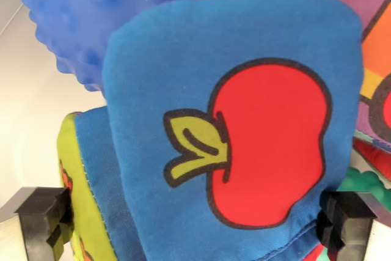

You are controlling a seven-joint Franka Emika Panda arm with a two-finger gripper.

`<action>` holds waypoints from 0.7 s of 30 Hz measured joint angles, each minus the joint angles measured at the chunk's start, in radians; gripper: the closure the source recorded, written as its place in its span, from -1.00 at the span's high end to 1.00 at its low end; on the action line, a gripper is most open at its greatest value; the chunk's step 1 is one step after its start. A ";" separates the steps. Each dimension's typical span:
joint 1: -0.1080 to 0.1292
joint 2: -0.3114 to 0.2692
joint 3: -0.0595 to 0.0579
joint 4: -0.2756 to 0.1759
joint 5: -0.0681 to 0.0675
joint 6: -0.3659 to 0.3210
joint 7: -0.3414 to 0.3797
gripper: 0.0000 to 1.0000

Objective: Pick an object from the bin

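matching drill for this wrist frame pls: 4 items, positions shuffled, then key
Items:
1. blue knobbly rubber ball
2. red apple print on the blue fabric cube face
3. lime-green fabric side panel
4. black end effector fingertip

Places in the wrist view:
A. centre right
B. lower left
C. upper left
D. bottom right corner

Pairs: 1-C, 2-A, 3-B, 4-D

The end effector has one finger on each side of the cube; contact cannot be judged.

One blue cloth block point(232, 132) with an apple print, one knobbly blue ball point(91, 10).
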 joint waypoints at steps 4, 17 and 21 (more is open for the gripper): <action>0.000 0.001 0.000 0.000 0.000 0.001 0.000 -1.00; 0.000 0.001 0.000 0.000 0.000 0.002 0.000 -1.00; 0.000 0.001 0.000 0.000 0.000 0.002 0.000 -1.00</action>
